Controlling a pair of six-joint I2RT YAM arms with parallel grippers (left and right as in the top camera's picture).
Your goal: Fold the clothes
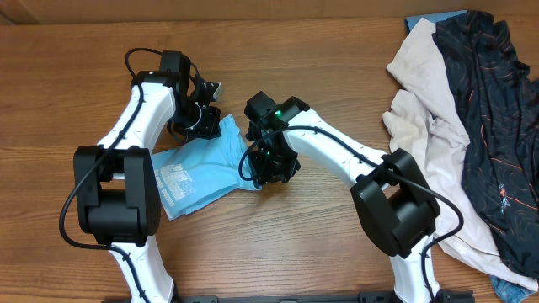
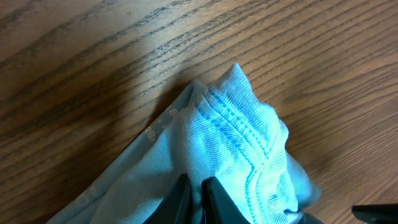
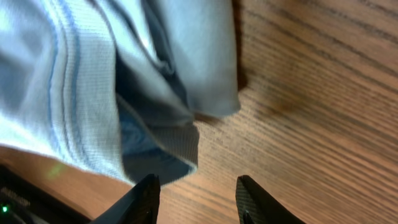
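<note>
Even, warm light from above fills the overhead view: the brown wood-grain table [image 1: 337, 76] is sharp throughout, with soft, short shadows under the white-and-black robot arms [image 1: 328, 147]. In the left wrist view a pale glare lies on the wood at upper left, and the light blue knit T-shirt [image 2: 236, 143] looks nearly overexposed, its stitching crisp. The right wrist view is soft-focused up close; the shirt casts a dark shadow, and a green glow tints the lower left corner.

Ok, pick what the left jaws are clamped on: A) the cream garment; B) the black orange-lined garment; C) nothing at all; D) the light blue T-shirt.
D: the left wrist view shows the left jaws pinched shut on a stitched fold of the light blue T-shirt; the cream garment and the black garment lie in a heap away from both arms.
</note>
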